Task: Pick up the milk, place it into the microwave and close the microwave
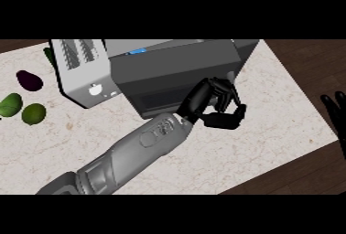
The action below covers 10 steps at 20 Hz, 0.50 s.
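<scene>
The microwave (88, 73) stands at the back of the counter, with a light grey casing and a dark door (175, 68) swung across its front. Above the door's top edge shows a small blue and white patch (137, 51); I cannot tell whether it is the milk. No other sign of the milk is visible. My left hand (213, 103) reaches in from the lower left on a grey forearm and rests against the door's lower right edge, fingers curled, holding nothing. My right hand (334, 109) rests open at the view's right edge, fingers up.
A dark purple vegetable (29, 80) and two green ones (10, 104) (34, 113) lie at the counter's left. Another green item (49, 55) peeks out behind a toaster. The marble counter (270, 137) ends at a dark wooden floor on the right and front.
</scene>
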Each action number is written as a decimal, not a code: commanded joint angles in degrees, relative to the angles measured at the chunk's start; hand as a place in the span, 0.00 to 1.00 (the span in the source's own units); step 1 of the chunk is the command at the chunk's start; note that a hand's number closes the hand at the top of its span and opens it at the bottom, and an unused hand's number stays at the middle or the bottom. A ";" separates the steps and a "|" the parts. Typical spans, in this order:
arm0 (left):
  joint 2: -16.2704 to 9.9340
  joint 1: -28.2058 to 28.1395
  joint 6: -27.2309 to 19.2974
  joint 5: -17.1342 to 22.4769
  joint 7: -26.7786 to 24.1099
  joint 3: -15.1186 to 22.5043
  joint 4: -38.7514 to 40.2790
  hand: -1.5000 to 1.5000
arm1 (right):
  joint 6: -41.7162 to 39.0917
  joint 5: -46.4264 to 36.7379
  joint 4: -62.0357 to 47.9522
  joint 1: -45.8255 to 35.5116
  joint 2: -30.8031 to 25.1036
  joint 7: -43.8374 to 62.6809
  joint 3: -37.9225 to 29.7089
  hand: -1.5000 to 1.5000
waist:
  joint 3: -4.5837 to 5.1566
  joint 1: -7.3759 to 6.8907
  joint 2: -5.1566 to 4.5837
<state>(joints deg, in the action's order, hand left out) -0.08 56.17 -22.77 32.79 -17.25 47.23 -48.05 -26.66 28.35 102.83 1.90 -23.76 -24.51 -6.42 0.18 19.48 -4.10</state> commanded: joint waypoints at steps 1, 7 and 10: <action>0.07 3.97 -0.84 2.05 -0.32 -1.27 2.68 1.00 | -1.00 1.85 0.89 -0.96 -1.13 1.80 0.33 0.00 | -0.08 1.94 -0.64; 0.06 7.56 -1.74 4.43 -0.93 -2.54 5.92 1.00 | -1.36 3.92 1.59 -2.44 -3.01 3.64 -0.67 0.00 | -0.13 3.79 -1.17; 0.03 8.65 -2.13 5.24 -1.33 -2.68 7.29 1.00 | -1.37 4.35 1.59 -3.28 -3.46 4.16 -0.77 0.00 | -0.21 4.69 -1.75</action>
<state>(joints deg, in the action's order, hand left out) -1.15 61.60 -24.91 37.19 -18.30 44.95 -43.27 -27.79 31.79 104.20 -0.51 -26.37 -21.28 -6.93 0.11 22.69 -5.08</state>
